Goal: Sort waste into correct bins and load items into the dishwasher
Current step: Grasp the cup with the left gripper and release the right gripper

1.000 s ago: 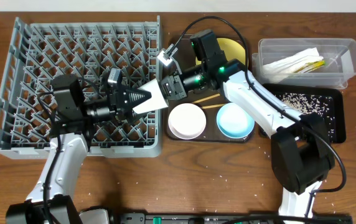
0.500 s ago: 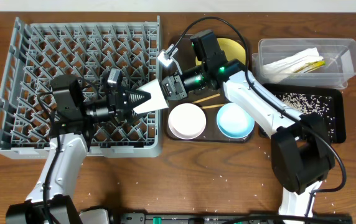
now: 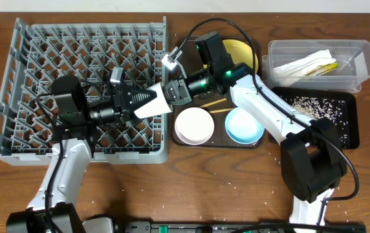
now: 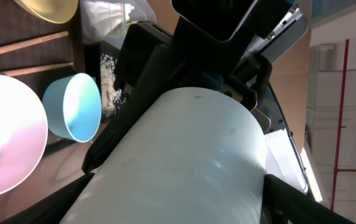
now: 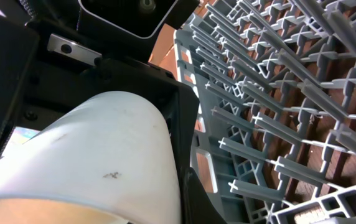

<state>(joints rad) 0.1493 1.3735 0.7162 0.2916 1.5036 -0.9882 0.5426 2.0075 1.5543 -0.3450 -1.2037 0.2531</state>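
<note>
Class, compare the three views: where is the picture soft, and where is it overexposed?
Overhead: evenly lit and sharp, cup crisp. Left wrist: the cup fills the frame and looks soft; the white bowl is blown out with a pink cast. Right wrist: the cup is blurred close up, while the rack and its pegs look sharper.

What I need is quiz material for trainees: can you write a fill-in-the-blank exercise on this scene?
1. The left gripper and right gripper both grip the cup, which is ___.
2. The rice crumbs lie in the tray coloured ___.
3. Beside the white bowl sits a bowl of light ___.
4. The plate partly hidden by the right arm is ___.
Missing: white; black; blue; yellow.
</note>
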